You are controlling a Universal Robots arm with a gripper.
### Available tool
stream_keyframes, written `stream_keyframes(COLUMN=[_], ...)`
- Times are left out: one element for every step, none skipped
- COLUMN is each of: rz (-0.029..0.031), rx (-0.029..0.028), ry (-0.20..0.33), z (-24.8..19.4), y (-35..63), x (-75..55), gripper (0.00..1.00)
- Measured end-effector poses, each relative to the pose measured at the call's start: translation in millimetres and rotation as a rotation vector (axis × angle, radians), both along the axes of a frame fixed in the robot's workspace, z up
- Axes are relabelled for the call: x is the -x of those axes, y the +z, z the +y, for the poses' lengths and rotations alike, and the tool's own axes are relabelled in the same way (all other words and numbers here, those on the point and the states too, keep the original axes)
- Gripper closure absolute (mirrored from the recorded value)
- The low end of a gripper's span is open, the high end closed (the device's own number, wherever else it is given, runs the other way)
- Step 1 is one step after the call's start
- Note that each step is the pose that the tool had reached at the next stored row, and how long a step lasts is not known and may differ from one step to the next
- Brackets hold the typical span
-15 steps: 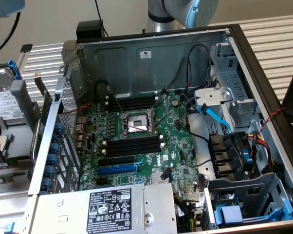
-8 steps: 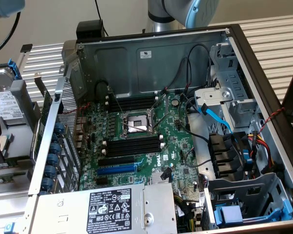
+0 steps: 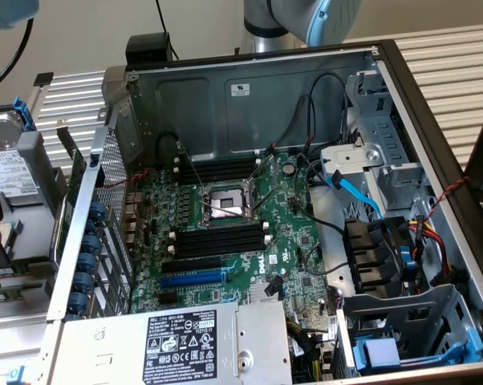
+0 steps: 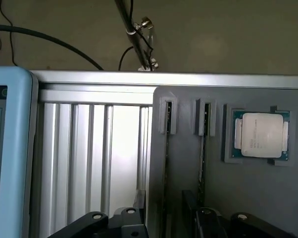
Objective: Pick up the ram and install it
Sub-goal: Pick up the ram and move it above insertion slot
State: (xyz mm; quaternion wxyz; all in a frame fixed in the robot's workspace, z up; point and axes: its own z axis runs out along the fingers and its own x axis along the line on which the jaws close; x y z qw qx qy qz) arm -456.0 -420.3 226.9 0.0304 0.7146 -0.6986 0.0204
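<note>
**Ram [image 4: 167,148] resting on edge in grey holder; jaws apart, gripping nothing**

Wrist view. Nearest the camera, the black jaws are standing apart with a clear gap between them and are gripping nothing. Just beyond them the grey holder [image 4: 188,173] is lying on the ribbed aluminium bench [image 4: 89,158]. The ram is standing on its long edge in one narrow slot of that holder, seen edge-on, and is lining up in the picture with the gap between the jaws. A second thin stick [image 4: 204,144] is sitting in the neighbouring slot, just beside the first. Further along the holder, a processor chip [image 4: 262,135] is lying flat in its own square pocket.

Exterior view. The open computer case [image 3: 306,88] is lying on its side on the bench. Closest in, the power supply [image 3: 177,345] is showing its label. Beyond it, on the green motherboard [image 3: 290,241], the blue expansion slot [image 3: 192,280] is lying near the long black slots [image 3: 217,241], which are standing unfilled. Behind the case's far wall the arm [image 3: 306,16] is rising out of frame.
</note>
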Motion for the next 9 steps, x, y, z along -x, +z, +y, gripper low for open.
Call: stream_keyframes(rz=[0.0000, 0.0000, 0.0000, 0.0000, -0.0001, -0.0002, -0.0005, -0.0011, -0.0012], rx=[-0.0003, -0.0004, -0.0006, -0.0007, -0.0010, -0.0016, -0.0029, -0.0053, -0.0077], ry=[0.000, 0.000, 0.000, 0.000, 0.000, 0.000, 0.000, 0.000, 0.000], z=[-0.6, -1.3, -2.0, -2.8, -3.4, -4.0, -4.6, -5.1, -5.7], y=[-0.2, -0.5, -0.8, -1.2, -1.7, -2.3, -3.0, -3.8, -4.6], x=[0.3, 0.7, 1.2, 1.8, 2.6, 3.0, 3.3, 3.5, 3.6], gripper=[0.58, 0.58, 0.58, 0.58, 0.58, 0.58, 0.58, 0.58, 0.58])
